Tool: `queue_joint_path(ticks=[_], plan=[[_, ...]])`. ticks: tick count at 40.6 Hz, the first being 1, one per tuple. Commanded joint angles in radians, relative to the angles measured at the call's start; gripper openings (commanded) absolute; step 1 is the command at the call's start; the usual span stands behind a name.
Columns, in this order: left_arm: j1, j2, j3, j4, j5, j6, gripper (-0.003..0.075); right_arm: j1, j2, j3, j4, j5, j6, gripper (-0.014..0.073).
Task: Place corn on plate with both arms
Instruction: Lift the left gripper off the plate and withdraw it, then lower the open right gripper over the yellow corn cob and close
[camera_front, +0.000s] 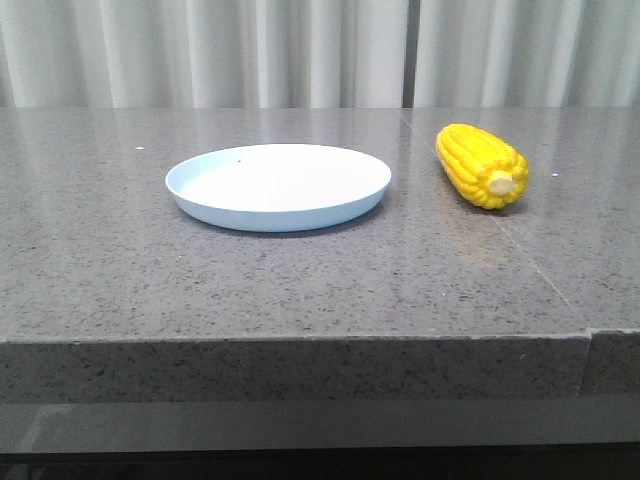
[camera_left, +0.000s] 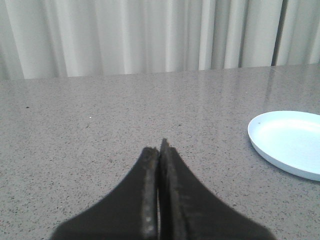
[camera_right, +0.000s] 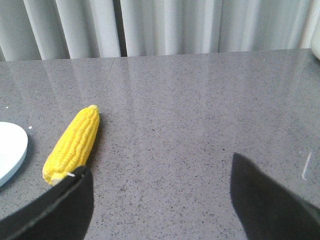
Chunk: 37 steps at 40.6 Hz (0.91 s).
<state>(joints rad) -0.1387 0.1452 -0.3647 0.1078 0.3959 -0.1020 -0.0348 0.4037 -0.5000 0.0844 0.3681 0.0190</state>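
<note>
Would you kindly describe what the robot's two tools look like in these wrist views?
The left tool shows two matte black, wedge-shaped fingers tapering to points, with rough, pale-flecked inner edges. The right tool shows two broad, plain black, angular fingers. No cables or markings are visible.

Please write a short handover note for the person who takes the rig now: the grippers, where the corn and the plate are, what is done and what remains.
Left gripper: shut, holding nothing, above bare table, with the plate off to one side.
Right gripper: open, empty, with the corn just beyond one finger, not yet between the fingers.
Corn: lying on the table to the right of the plate, apart from it, cream stub end toward the robot.
Plate: empty, near the table's middle.
Done: nothing grasped or moved yet.
Left: grasp the corn and set it on the plate.
</note>
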Motion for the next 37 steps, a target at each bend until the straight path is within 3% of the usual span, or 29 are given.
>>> queue_joint_path(ticks=[1, 11, 23, 37], plan=[[0.001, 0.012, -0.026, 0.004, -0.092, -0.007, -0.0020, -0.005, 0.082, -0.089, 0.003, -0.041, -0.003, 0.0592], [0.001, 0.012, -0.026, 0.004, -0.092, -0.007, -0.0020, 0.031, 0.421, -0.292, 0.040, 0.073, -0.003, 0.0592], [0.001, 0.012, -0.026, 0.004, -0.092, -0.007, -0.0020, 0.149, 0.806, -0.531, 0.126, 0.208, -0.003, 0.0592], [0.001, 0.012, -0.026, 0.004, -0.092, -0.007, -0.0020, 0.229, 1.134, -0.750, 0.214, 0.217, -0.003, 0.0592]])
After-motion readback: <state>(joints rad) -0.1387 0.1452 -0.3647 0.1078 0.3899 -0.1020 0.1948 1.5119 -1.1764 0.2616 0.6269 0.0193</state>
